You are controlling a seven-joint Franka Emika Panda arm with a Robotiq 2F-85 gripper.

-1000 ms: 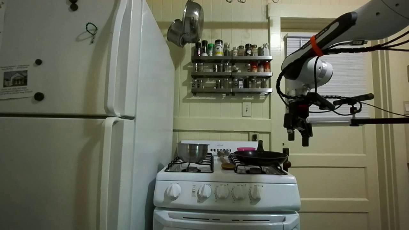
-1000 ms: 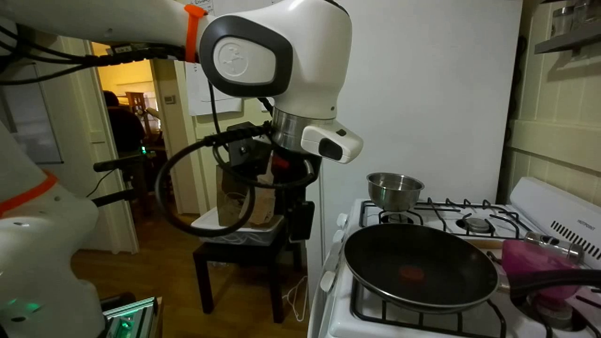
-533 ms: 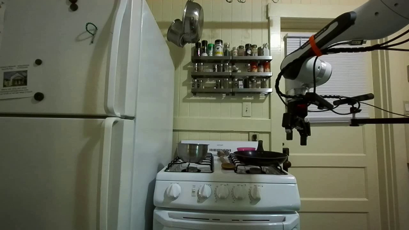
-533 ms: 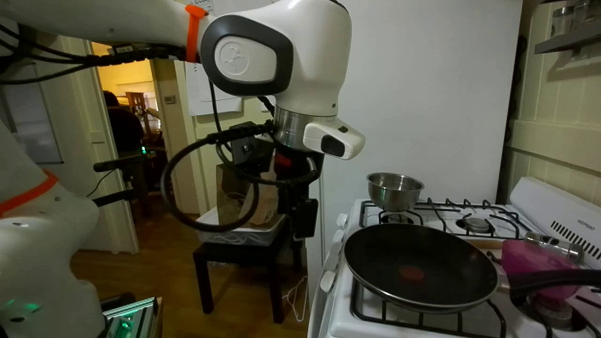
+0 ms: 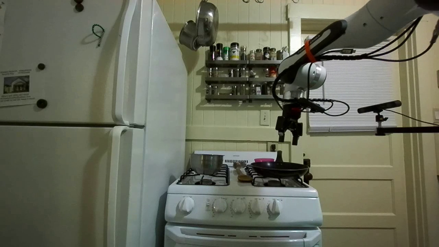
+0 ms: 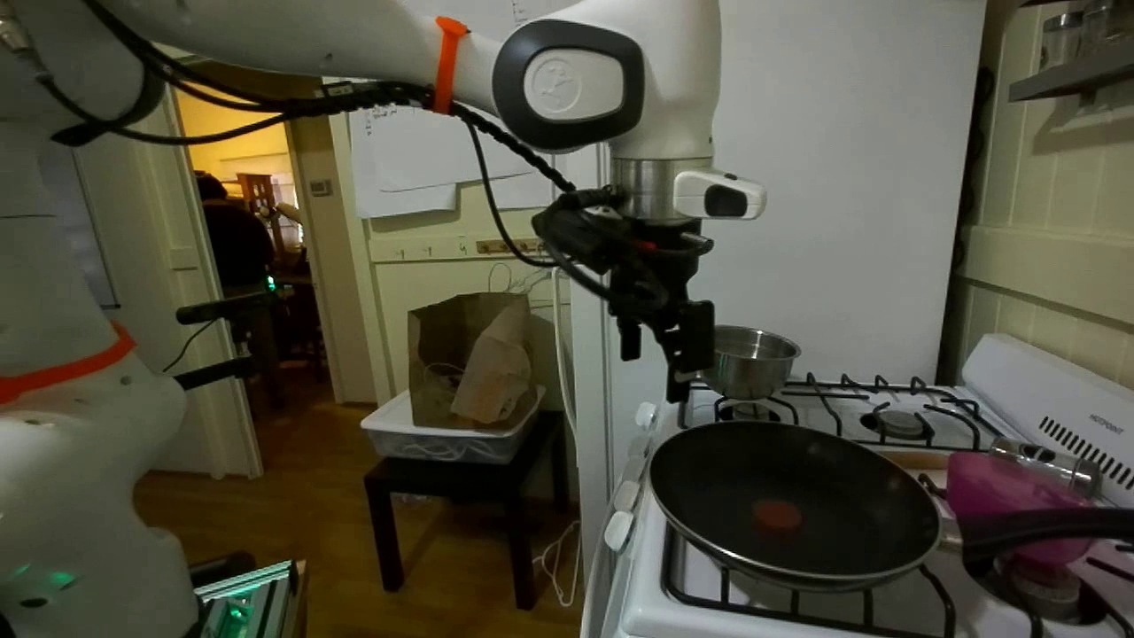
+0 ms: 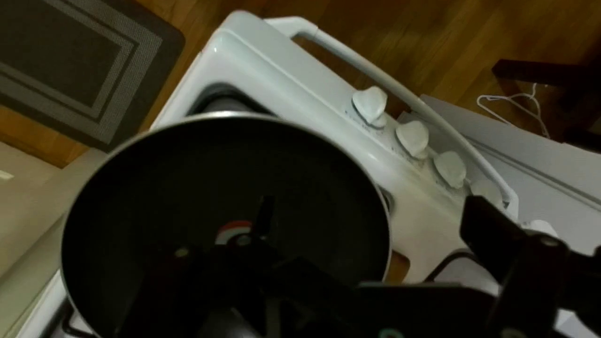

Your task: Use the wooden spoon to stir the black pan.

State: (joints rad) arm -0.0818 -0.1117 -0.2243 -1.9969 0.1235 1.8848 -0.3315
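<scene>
The black pan (image 5: 279, 170) sits on the right-hand front burner area of the stove. It also shows in an exterior view (image 6: 788, 496) and fills much of the wrist view (image 7: 225, 178). The wooden spoon (image 5: 245, 178) lies on the stove top between the burner grates, its rounded end forward. In the wrist view only a brown piece of it (image 7: 398, 267) shows beside the pan's rim, the rest hidden by pan and gripper. My gripper (image 5: 288, 140) is open and empty, in the air above the pan. Its spread fingers also show in an exterior view (image 6: 654, 370) and the wrist view (image 7: 368, 209).
A steel pot (image 5: 206, 164) stands on the other front burner. A pink bowl (image 6: 1010, 496) and a glass jar (image 6: 1045, 465) stand behind the pan, near its handle (image 6: 1045, 532). The fridge (image 5: 164, 103) flanks the stove. Spice shelves (image 5: 248, 80) hang on the wall.
My arm has swung toward the stove, leftward in an exterior view, and risen slightly. The gripper has gone from beside the stove to above the pan. Pan and spoon have not moved.
</scene>
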